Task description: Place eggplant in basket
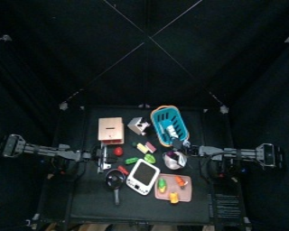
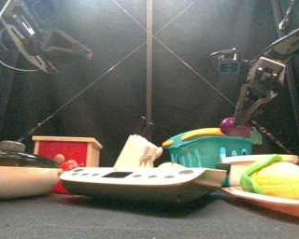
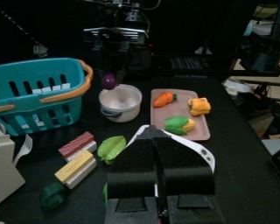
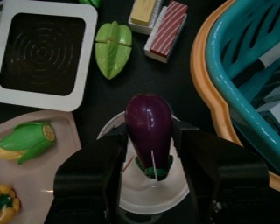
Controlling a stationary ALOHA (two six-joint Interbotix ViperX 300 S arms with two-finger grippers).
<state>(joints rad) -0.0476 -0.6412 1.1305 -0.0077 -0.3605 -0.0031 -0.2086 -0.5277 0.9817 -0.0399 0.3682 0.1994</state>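
My right gripper [image 4: 150,144] is shut on the purple eggplant [image 4: 150,122] and holds it sideways in the air, just above a white bowl [image 4: 154,194]. The teal-blue slatted basket [image 4: 255,83] is close beside it. In the front view the eggplant [image 2: 228,122] hangs in the right gripper [image 2: 235,116] above the basket's rim [image 2: 209,140]. The left wrist view shows the eggplant [image 3: 109,80] over the bowl [image 3: 119,101], next to the basket [image 3: 35,91]. My left gripper [image 3: 160,171] is shut and empty, resting at the table's left [image 1: 101,155].
A tan box [image 1: 111,129] stands left of the basket [image 1: 169,124]. A white scale [image 4: 39,52], a green leaf-shaped piece [image 4: 113,48] and block-shaped toy foods [image 4: 168,31] lie near the bowl. A pink plate with corn [image 4: 25,142] lies at the front. A pan [image 2: 15,175] stands front left.
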